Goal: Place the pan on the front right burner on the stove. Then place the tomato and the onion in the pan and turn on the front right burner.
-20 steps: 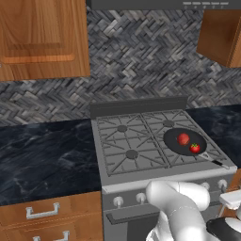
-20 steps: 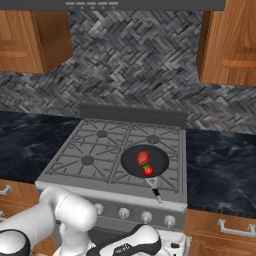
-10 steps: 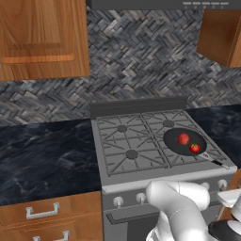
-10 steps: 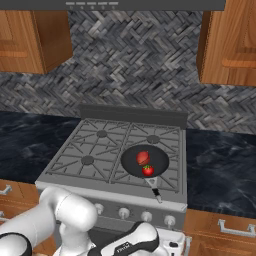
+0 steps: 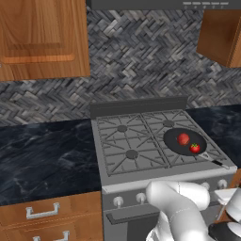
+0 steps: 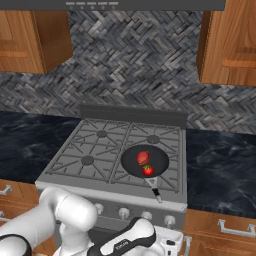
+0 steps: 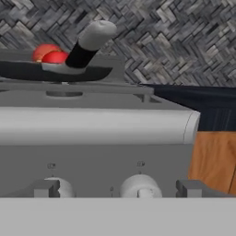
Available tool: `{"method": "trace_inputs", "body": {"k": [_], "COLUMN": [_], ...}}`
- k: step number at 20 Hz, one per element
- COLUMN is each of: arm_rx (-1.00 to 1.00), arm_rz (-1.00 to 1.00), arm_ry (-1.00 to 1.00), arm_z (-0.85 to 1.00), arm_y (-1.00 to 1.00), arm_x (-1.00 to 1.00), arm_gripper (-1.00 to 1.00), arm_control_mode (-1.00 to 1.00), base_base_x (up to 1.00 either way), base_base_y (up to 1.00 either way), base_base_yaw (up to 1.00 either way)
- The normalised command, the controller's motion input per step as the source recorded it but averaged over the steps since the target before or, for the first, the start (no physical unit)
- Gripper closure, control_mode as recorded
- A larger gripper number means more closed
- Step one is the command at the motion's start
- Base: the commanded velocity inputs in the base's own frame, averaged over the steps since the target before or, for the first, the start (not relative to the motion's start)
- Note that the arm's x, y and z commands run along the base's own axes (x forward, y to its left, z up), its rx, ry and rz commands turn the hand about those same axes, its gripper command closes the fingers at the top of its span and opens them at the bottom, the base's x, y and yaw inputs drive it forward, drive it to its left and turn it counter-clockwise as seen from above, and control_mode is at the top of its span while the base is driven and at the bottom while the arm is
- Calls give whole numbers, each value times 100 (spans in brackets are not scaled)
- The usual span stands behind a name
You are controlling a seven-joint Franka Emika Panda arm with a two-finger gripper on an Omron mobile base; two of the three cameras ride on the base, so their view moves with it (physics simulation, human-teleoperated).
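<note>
Nothing on the stove (image 5: 141, 176) has shifted; spread fingers face two knobs (image 7: 140, 186). Twisting the wrong one lights another burner, and rising risks knocking the pan (image 6: 145, 161) handle.

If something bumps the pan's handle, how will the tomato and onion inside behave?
Both the tomato and onion look round, so they would likely roll. The pan is shallow, so its low rim may barely stop them. The handle overhangs the stove's front, probably swinging the pan easily.

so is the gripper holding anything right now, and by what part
Nothing is held. The gripper is open, low in front of the stove, facing its knobs; the pan sits on the burner untouched.
</note>
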Motion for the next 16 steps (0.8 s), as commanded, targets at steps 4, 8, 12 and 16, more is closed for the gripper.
{"method": "trace_inputs", "body": {"k": [4, 8, 12, 16], "arm_rx": [0, 0, 0, 0], "arm_rz": [0, 0, 0, 0], "arm_ry": [0, 0, 0, 0], "arm_z": [-25, -17, -4, 0], "arm_y": [0, -2, -11, -26], "arm_x": [0, 0, 0, 0], "arm_gripper": [-100, -100, -100, -100], "arm_control_mode": [-100, -100, -100, -100], "base_base_x": [0, 0, 0, 0], "base_base_y": [0, 0, 0, 0], "base_base_yaw": [0, 0, 0, 0]}}
